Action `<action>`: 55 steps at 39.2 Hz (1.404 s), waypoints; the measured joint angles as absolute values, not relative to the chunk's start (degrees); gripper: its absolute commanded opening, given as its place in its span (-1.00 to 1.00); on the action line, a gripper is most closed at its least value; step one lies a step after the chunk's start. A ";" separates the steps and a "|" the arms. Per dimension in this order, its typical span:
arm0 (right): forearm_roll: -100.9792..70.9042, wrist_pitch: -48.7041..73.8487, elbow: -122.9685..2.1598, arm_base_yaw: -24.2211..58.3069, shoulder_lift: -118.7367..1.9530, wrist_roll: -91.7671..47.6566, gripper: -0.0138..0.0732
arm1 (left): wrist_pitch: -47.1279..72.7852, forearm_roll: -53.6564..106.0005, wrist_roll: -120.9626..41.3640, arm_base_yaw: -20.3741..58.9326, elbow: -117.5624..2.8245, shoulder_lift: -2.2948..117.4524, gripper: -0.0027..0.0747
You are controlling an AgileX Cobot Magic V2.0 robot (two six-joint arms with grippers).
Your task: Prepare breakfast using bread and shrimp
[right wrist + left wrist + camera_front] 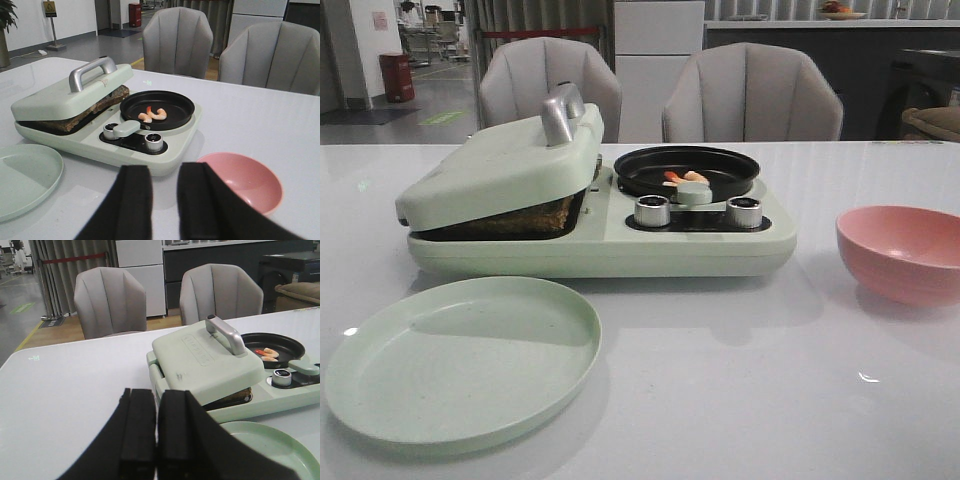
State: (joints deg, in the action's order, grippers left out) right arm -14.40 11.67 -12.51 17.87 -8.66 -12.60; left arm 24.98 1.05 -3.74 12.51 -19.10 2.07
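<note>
The brown-crusted bread sits under the pale green hinged lid at centre left, probably toasting, the small orange shrimp in the black round pan, while the left gripper has its fingers together and the right gripper slightly apart, both holding nothing.

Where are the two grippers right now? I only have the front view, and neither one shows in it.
Observer: The right gripper is open and empty. It is over the table short of the breakfast maker, with the pink bowl just ahead of it.
Operator: And the left one?
Observer: The left gripper is shut on nothing and faces the lid end of the machine.
Operator: How many shrimp are in the pan? The knob blocks them for me.
Observer: Two shrimp, curled side by side in the black pan.
</note>
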 measured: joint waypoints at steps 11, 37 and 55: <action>-14.40 11.55 -12.51 17.87 -8.66 -12.60 -0.36 | 24.98 1.14 -3.74 12.51 -19.10 2.07 -0.64; -14.40 11.43 -12.51 17.87 -8.66 -12.60 -0.36 | 23.68 0.00 -3.84 11.92 -16.85 2.07 -0.64; -14.40 11.43 -12.51 17.87 -8.66 -12.60 -0.36 | -0.33 2.68 -3.74 2.21 -0.15 2.07 -0.64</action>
State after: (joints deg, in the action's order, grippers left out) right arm -14.40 11.43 -12.51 17.87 -8.66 -12.60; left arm -0.33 2.68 -3.74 2.21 -0.15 2.07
